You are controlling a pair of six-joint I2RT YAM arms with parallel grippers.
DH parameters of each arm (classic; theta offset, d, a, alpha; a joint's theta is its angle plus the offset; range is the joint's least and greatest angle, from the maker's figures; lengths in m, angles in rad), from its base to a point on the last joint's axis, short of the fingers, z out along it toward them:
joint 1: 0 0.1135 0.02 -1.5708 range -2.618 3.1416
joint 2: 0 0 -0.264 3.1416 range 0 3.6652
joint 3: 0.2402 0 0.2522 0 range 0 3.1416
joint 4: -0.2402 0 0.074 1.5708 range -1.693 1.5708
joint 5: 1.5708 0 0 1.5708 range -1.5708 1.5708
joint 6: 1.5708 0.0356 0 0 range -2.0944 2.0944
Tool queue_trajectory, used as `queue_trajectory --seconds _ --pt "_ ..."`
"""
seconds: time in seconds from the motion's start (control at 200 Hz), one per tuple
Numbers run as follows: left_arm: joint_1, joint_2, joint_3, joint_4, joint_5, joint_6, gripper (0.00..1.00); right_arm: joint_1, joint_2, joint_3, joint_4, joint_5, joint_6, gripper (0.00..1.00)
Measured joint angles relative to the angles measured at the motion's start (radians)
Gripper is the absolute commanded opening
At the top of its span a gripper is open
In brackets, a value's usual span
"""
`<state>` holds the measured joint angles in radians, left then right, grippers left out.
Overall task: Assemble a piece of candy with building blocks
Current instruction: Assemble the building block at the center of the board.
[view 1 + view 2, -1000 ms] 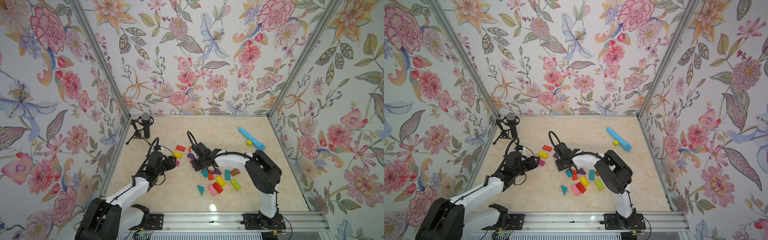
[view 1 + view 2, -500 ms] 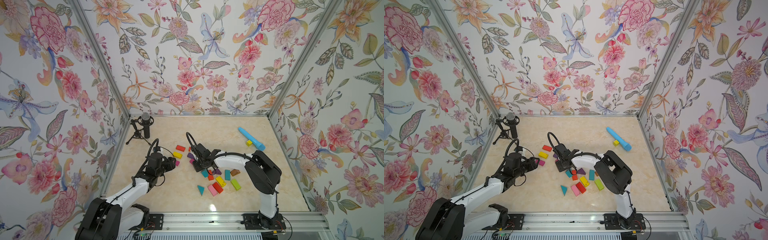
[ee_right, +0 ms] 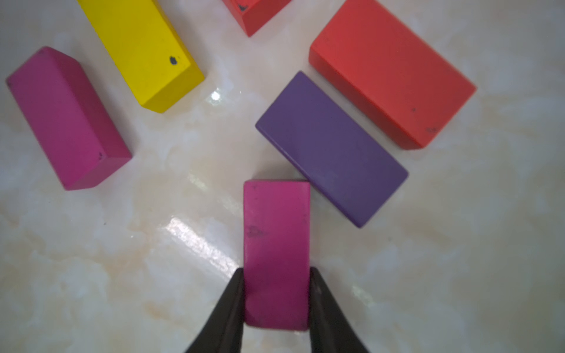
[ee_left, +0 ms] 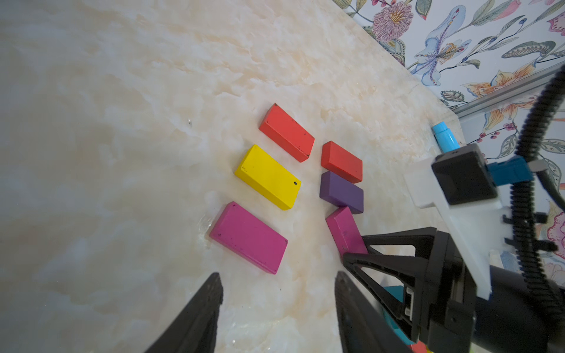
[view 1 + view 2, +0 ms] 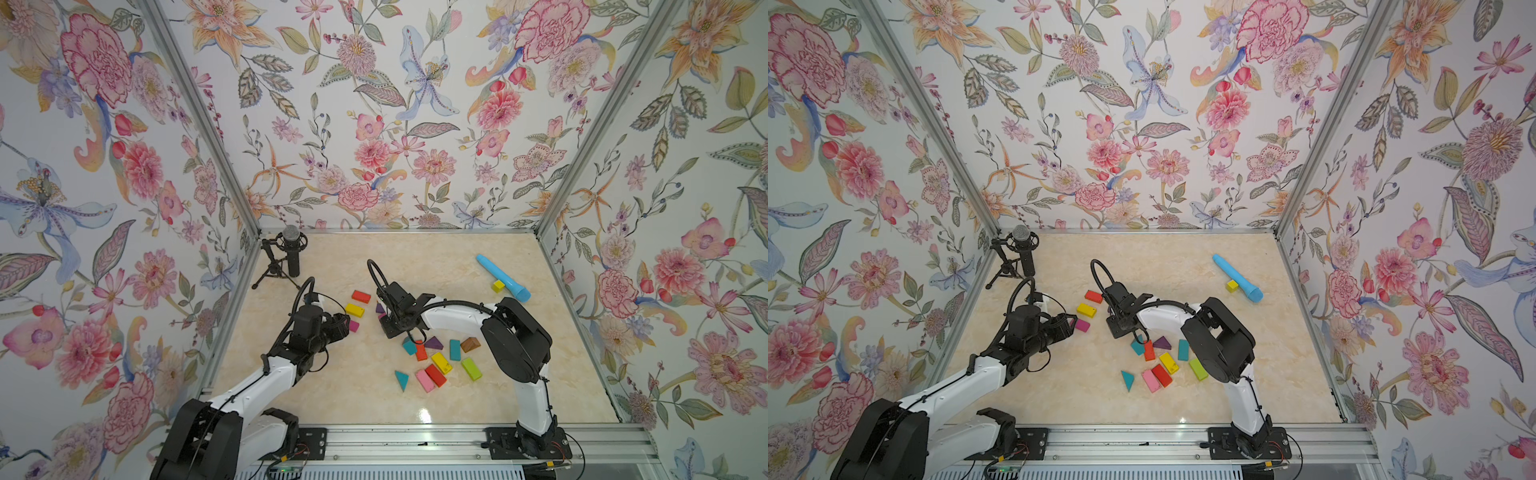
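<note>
Item: one magenta brick (image 3: 276, 253), mid-table and just on the near side of the purple brick (image 3: 331, 149), pinched across its narrow width by the right gripper (image 3: 276, 271), whose jaws press on both its sides. We note the right arm (image 5: 453, 316) standing up from its near-right base, folded sharply at the elbow, with the forearm stretched left over the table (image 5: 415, 257) and the wrist turned down. The left arm (image 5: 266, 374) reaches in from the near left, with the left gripper (image 4: 276, 278) low, jaws apart and empty, pointed at a second magenta brick (image 4: 249, 237) lying flat beside a yellow brick (image 4: 267, 177).
</note>
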<state>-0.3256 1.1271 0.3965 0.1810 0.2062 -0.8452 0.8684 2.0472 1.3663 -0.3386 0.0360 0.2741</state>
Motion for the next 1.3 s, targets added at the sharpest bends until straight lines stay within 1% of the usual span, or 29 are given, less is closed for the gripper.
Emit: queue_trajectory --seconds 0.2,0.375,0.676,0.821,1.041,1.301 --pt "0.001 0.000 -0.003 0.007 0.000 0.000 0.60 -0.002 0.027 0.047 -0.022 0.015 -0.055 0.33" --pt "0.005 0.000 -0.004 0.007 0.000 -0.005 0.61 0.007 0.045 0.082 -0.053 0.041 -0.139 0.37" --pt "0.006 -0.002 -0.005 0.007 0.001 -0.007 0.61 0.024 0.065 0.121 -0.096 0.093 -0.278 0.38" --pt "0.010 -0.030 -0.020 0.005 0.000 -0.007 0.61 0.026 0.085 0.158 -0.116 0.113 -0.330 0.40" --pt "0.020 -0.068 -0.031 -0.009 0.000 -0.007 0.61 0.026 0.109 0.201 -0.131 0.143 -0.369 0.46" --pt "0.031 -0.082 -0.037 -0.021 0.001 -0.007 0.62 0.028 0.103 0.203 -0.151 0.155 -0.378 0.49"
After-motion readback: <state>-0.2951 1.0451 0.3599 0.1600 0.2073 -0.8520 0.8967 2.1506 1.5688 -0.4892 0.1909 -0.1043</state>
